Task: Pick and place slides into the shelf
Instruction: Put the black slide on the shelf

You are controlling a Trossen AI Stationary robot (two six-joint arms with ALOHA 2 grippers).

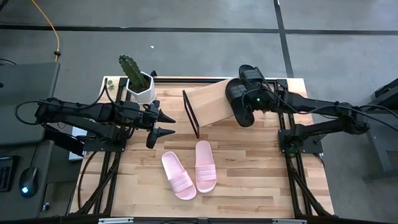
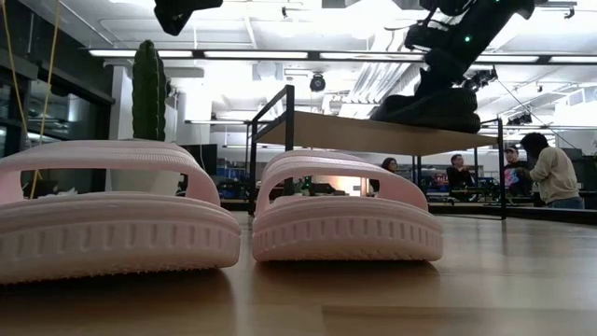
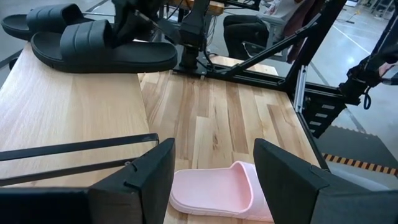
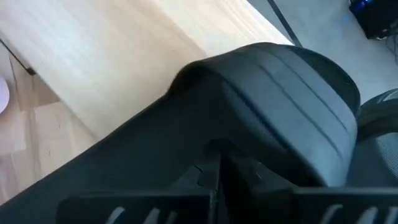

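Note:
Two black slides lie on the right end of the shelf (image 1: pixel 211 102), one nearer (image 1: pixel 240 107) and one behind it (image 1: pixel 249 73). My right gripper (image 4: pixel 216 180) is shut, right at the nearer black slide's strap. Two pink slides (image 1: pixel 178 175) (image 1: pixel 206 165) lie sole down side by side on the table, in front of the shelf. My left gripper (image 1: pixel 163 124) hangs open over the table, left of the shelf's black end frame (image 1: pixel 190 115), with nothing between its fingers. My right gripper's shut fingers come slanting down from the table's right side onto the strap (image 4: pixel 273 93) of the nearer black slide. The gripper itself hides the exact spot, so whether it touches cannot be told. The slide lies flat, sole on the shelf plank (image 3: pixel 62 106).
A cactus in a white pot (image 1: pixel 138 82) stands at the far left of the table, beside the left arm. Bare tabletop (image 1: pixel 261 174) lies right of the pink slides. People sit in the room beyond the table (image 2: pixel 550 173).

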